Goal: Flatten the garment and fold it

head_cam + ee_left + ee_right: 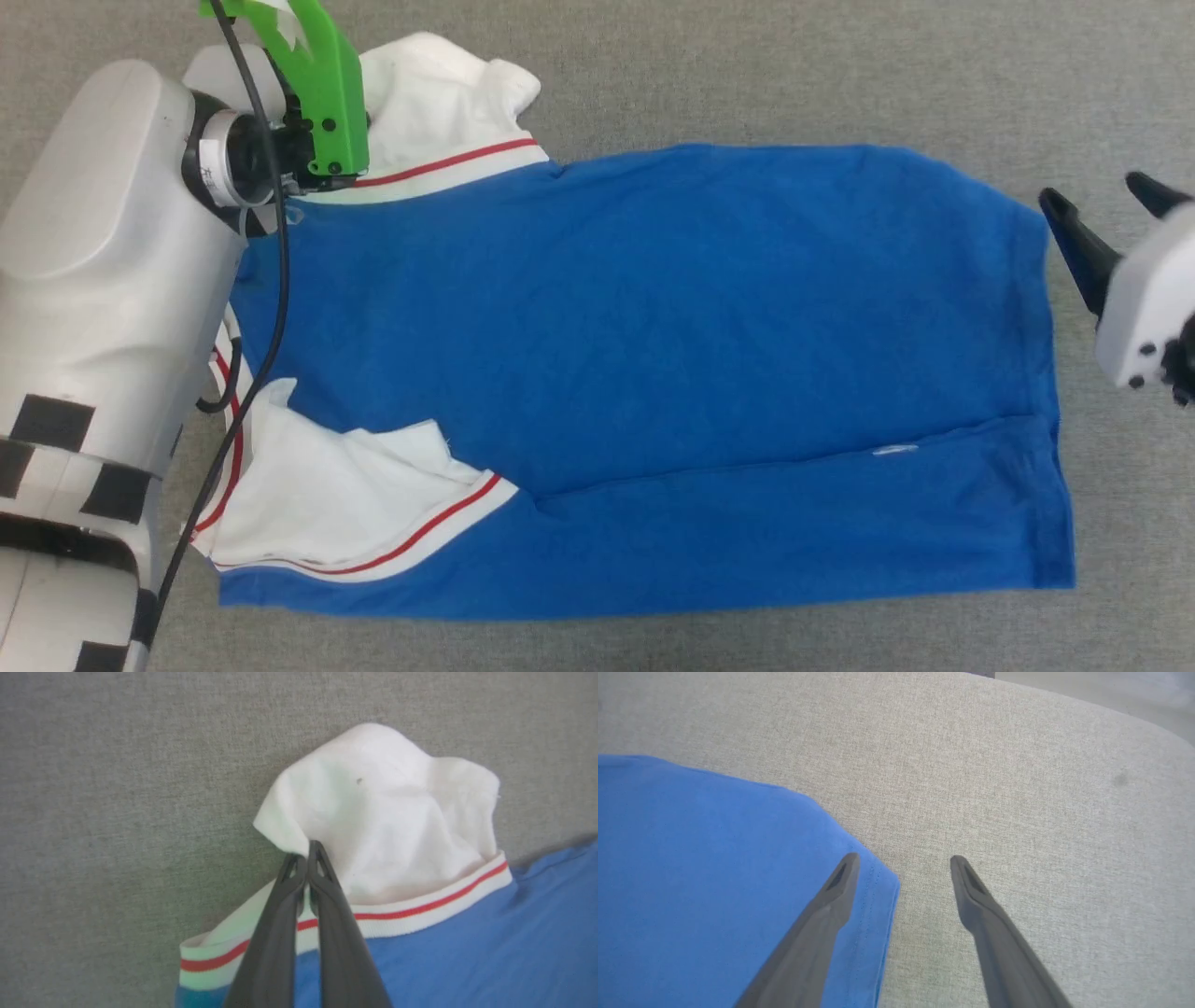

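The garment lies spread on the grey surface, bright blue body lengthwise, plain side up, its lower edge folded over along a crease. A white sleeve with a red stripe lies crumpled at the near left. The far white sleeve bulges up, and my left gripper is shut on that sleeve's edge. My right gripper stands open at the hem's far corner; one finger hangs over the blue cloth, the other over bare surface, with nothing between them.
A grey fabric surface lies under everything, with its rounded edge at the top right of the right wrist view. A green mount and a black cable sit on my pale left forearm, which covers the collar end.
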`<state>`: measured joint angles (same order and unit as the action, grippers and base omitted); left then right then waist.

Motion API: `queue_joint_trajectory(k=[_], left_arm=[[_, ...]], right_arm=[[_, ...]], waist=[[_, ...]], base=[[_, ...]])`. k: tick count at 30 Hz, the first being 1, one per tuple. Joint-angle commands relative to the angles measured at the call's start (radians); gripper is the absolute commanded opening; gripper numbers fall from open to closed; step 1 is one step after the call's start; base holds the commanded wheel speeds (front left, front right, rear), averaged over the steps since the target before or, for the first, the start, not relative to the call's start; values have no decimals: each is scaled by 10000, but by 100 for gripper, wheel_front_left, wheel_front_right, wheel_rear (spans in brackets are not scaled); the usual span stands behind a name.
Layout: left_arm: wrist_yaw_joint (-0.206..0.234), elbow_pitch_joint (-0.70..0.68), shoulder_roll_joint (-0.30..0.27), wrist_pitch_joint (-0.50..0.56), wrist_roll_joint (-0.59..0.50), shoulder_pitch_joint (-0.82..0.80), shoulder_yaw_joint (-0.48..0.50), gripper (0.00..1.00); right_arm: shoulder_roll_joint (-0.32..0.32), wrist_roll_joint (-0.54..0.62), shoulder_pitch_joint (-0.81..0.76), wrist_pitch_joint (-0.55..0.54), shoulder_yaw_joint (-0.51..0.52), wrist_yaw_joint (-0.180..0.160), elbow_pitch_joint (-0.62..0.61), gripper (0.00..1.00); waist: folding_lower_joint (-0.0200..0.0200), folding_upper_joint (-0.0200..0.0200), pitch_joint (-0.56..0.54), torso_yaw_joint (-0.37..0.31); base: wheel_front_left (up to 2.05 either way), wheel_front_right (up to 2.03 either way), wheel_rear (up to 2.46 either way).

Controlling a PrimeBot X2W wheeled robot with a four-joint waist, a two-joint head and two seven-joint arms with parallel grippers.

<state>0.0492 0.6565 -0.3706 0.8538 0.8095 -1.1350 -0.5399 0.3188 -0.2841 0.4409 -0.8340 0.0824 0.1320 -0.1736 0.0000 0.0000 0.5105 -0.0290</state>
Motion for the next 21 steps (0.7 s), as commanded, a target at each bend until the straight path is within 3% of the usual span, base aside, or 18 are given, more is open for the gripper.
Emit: queue_joint_trajectory(k=[1, 9, 21], left_arm=[[23, -161, -63, 55, 140, 119, 28, 0], [233, -1250, -353, 291, 114, -43, 74, 0], [299, -2017, -531, 252, 191, 122, 111, 0]], right_arm=[[187, -40, 452, -513, -252, -13, 27, 100], [917, -8, 2009, -3892, -1645, -13, 751, 100], [1107, 13, 2473, -4573, -3140, -13, 1778, 100]], waist=[[0, 0, -93, -37], [0, 0, 274, 134], [0, 0, 675, 337]], base=[[0, 0, 0], [0, 0, 0], [0, 0, 0]])
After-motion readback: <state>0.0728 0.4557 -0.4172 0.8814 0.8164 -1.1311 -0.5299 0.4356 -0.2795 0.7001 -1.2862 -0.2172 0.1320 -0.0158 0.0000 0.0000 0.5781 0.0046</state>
